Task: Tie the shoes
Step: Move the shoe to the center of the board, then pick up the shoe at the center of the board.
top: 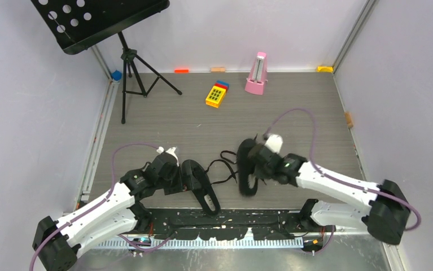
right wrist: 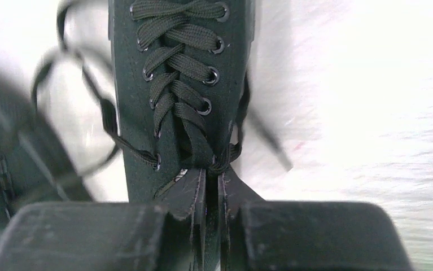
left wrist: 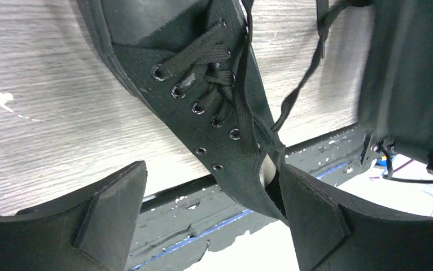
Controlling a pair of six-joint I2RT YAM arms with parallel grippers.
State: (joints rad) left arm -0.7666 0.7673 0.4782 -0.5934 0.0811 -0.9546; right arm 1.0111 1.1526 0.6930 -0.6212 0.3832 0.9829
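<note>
Counter [top: 214, 113]: grey wood-grain, both shoes at lower centre of the top view.
Left shoe [top: 205, 195]: lower centre, unlaced end between the spread fingers.
Right shoe [top: 246, 178]: just right of it.
Left tool [left wrist: 213, 180]: spread, straddling the collar.
Right tool [right wrist: 211, 189]: pressed together, pinching the tongue.
Laces [top: 223, 165]: untied between the shoes; best gripped near a free end.

Blurred laces [right wrist: 108, 121] beside shoe [right wrist: 180, 84]
</note>
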